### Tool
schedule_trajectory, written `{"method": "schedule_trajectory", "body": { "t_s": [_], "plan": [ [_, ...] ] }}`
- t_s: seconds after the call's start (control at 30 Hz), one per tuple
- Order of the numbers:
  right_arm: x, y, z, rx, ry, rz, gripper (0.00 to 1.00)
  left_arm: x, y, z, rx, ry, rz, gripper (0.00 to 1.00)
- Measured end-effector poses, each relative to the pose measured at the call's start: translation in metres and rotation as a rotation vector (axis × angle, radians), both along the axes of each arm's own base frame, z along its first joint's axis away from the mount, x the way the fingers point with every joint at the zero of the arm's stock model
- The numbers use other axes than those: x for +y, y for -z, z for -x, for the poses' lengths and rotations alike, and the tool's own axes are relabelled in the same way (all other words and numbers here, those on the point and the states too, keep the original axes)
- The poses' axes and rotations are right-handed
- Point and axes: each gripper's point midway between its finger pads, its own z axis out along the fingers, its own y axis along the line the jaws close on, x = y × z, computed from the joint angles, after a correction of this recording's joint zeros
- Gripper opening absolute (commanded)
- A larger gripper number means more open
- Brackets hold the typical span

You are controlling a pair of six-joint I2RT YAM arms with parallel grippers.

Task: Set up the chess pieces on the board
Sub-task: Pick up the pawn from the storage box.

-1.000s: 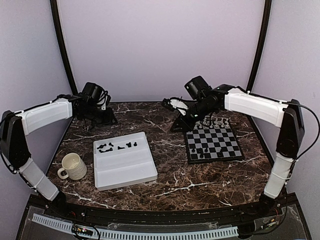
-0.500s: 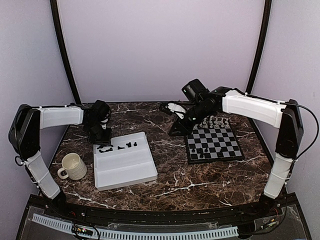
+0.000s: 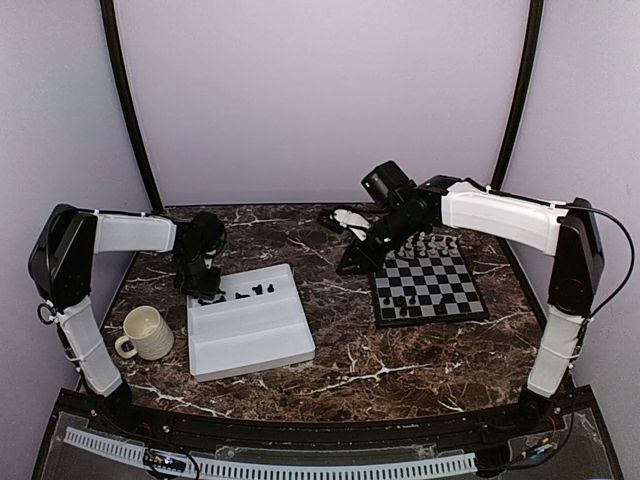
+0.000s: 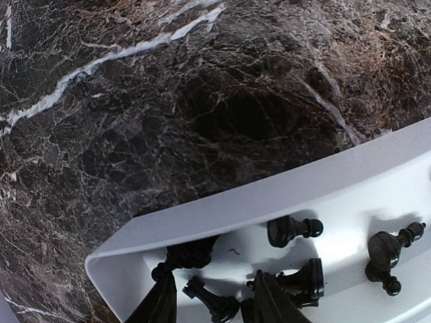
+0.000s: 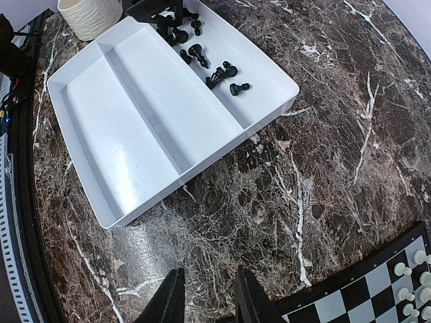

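Note:
The board [image 3: 440, 282] lies at the right, with black chess pieces [image 3: 405, 305] on its near rows and white ones [image 3: 435, 243] along its far edge. More black chess pieces [image 3: 238, 294] lie tipped over in the far strip of a white tray [image 3: 250, 335]. My left gripper [image 3: 203, 287] hangs low over that tray's far left corner. In the left wrist view it [image 4: 215, 306] is open, its fingers [image 4: 161, 303] either side of a lying black piece [image 4: 210, 301]. My right gripper [image 5: 210, 303] is open over bare marble by the board's corner [image 5: 377, 296], holding nothing.
A cream mug [image 3: 147, 333] stands left of the tray; the right wrist view shows it [image 5: 91, 13] beyond the tray [image 5: 135, 101]. The tray's raised rim [image 4: 269, 195] runs just ahead of my left fingers. Dark marble table [image 3: 350, 350] lies between tray and board.
My left arm swung from the back left in and down to the tray's far left corner, and its jaws widened. The right arm shifted slightly left.

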Motion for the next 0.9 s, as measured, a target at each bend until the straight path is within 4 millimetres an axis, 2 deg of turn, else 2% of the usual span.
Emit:
{"method": "schedule_trajectory", "body": {
  "t_s": [0.47,0.63,0.9],
  "plan": [
    [-0.002,0.006,0.003,0.013,-0.002,0.008,0.27,0.009,0.002,-0.005,0.005,0.033,-0.039,0.45],
    [-0.002,0.006,0.003,0.014,-0.002,0.008,0.27,0.013,0.011,-0.006,0.030,0.040,-0.039,0.46],
    [0.000,0.007,0.004,0.017,-0.006,0.007,0.27,0.008,0.010,-0.010,0.029,0.066,-0.009,0.31]
  ]
}}
